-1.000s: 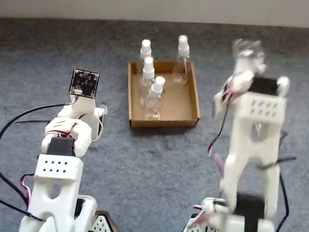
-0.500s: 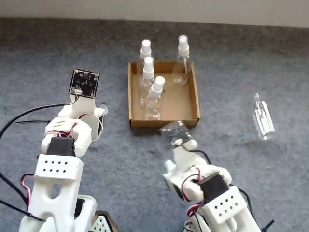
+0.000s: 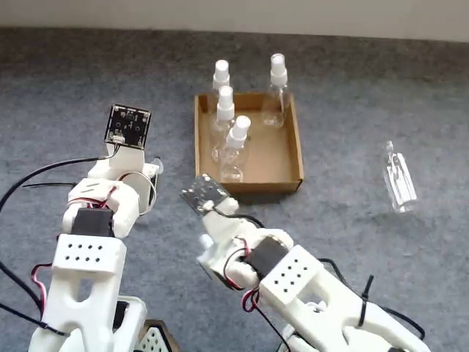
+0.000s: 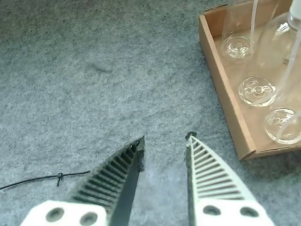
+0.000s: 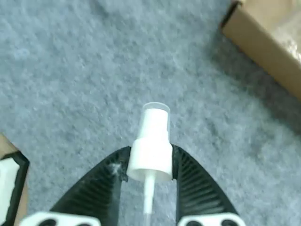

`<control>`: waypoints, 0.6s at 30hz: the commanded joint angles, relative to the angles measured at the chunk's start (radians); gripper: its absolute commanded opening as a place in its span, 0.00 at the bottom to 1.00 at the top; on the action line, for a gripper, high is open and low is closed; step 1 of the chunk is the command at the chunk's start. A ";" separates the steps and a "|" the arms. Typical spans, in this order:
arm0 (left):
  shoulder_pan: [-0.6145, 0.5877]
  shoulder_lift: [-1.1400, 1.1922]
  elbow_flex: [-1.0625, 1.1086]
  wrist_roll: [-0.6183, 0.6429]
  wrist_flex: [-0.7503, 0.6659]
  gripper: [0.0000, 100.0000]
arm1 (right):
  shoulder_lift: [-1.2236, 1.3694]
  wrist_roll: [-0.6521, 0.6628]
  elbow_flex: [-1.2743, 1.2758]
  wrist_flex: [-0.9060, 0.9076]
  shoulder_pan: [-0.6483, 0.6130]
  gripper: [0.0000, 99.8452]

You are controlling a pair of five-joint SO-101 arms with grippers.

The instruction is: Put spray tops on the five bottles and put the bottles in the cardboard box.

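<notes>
Bench [image 3: 352, 110], grey carpet: cardboard box [image 3: 297, 158] near centre, four upright spray-topped bottles [image 3: 225, 110] inside. Uncapped bottle [image 3: 399, 182] lying on its side, well right of box. Left end effector [image 4: 165, 138] part open, over carpet beside box. Right end effector [image 5: 149, 151] clamped on white spray top [image 5: 153, 141].

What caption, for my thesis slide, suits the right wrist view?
The right gripper clamps a white spray top over grey carpet, a corner of the cardboard box beyond.
</notes>
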 commanded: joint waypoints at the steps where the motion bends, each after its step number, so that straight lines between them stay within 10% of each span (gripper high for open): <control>1: -0.073 -0.004 -0.041 -0.003 -0.014 0.14 | 0.062 -0.060 -0.082 -0.125 -0.039 0.14; 10: -0.142 -0.004 -0.117 -0.003 0.014 0.14 | 0.189 -0.155 -0.085 -0.266 -0.079 0.35; 18: -0.137 -0.005 -0.200 -0.058 0.267 0.15 | 0.048 0.095 -0.432 0.444 0.236 0.35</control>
